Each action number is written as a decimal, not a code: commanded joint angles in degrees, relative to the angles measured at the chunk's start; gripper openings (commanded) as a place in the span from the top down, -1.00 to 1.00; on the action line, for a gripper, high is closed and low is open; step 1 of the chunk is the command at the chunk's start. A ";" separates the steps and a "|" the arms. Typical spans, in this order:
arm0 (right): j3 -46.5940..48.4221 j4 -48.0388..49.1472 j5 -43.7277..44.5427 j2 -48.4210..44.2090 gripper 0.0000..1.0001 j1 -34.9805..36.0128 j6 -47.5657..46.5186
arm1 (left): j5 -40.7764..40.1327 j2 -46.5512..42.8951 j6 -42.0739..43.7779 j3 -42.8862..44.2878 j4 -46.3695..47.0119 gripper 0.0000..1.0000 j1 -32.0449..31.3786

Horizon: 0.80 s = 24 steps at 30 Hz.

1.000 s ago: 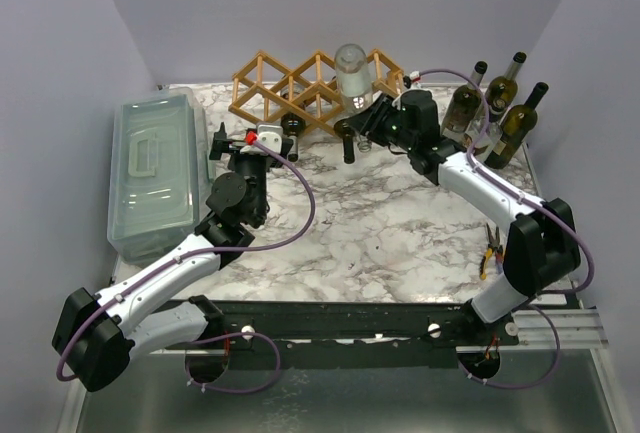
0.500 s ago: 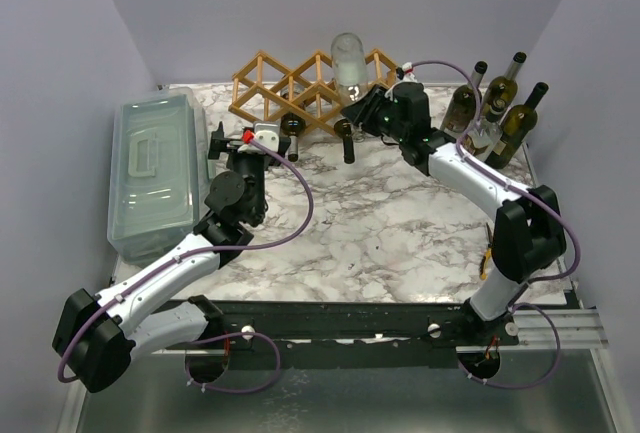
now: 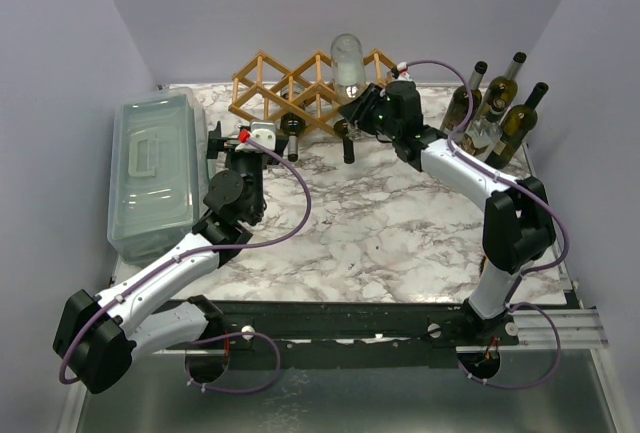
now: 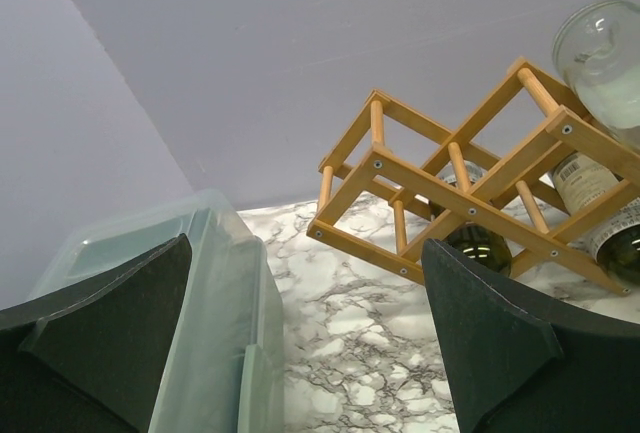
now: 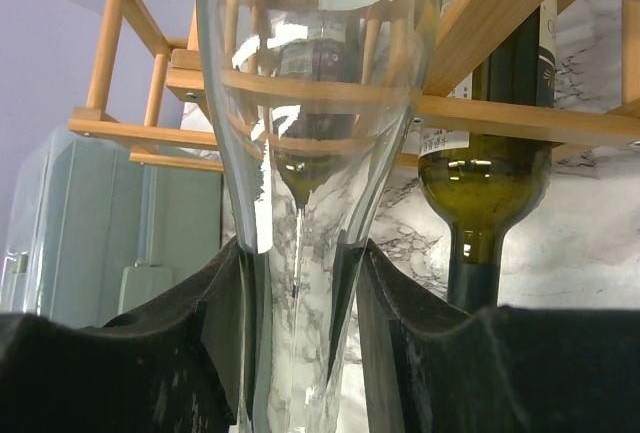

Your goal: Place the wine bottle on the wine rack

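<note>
A clear glass wine bottle (image 3: 348,61) (image 5: 300,183) is held by its neck in my right gripper (image 3: 366,113) (image 5: 300,283), its wide base pointing up and back over the top of the wine rack (image 3: 290,88). The rack (image 5: 500,113) (image 4: 450,193) is a light wooden lattice at the table's back. Two dark bottles (image 3: 292,125) (image 3: 346,139) lie in its lower cells, necks toward me. My left gripper (image 3: 232,143) (image 4: 305,273) stands open with nothing in it, just in front of the rack's left end.
A grey-green lidded plastic box (image 3: 152,168) (image 4: 215,283) fills the left side, close to my left gripper. Three dark wine bottles (image 3: 500,103) stand at the back right. Small pliers (image 3: 490,248) lie near the right edge.
My right arm has carried the clear bottle slightly left, still over the rack's top. The left arm has barely moved.
</note>
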 commanded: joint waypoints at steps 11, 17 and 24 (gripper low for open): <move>5.99 -4.19 4.81 -1.02 -0.55 -0.09 -3.73 | 1.02 -0.36 -2.25 0.60 -0.55 -0.97 0.56; 4.20 -6.34 4.84 -5.01 -0.74 -0.06 -6.26 | 1.15 -0.14 -2.64 0.76 -0.85 -0.97 0.57; -0.74 -10.61 6.37 -13.86 -0.80 -0.16 -11.54 | 1.35 -0.30 -3.05 1.02 -1.25 -0.97 0.57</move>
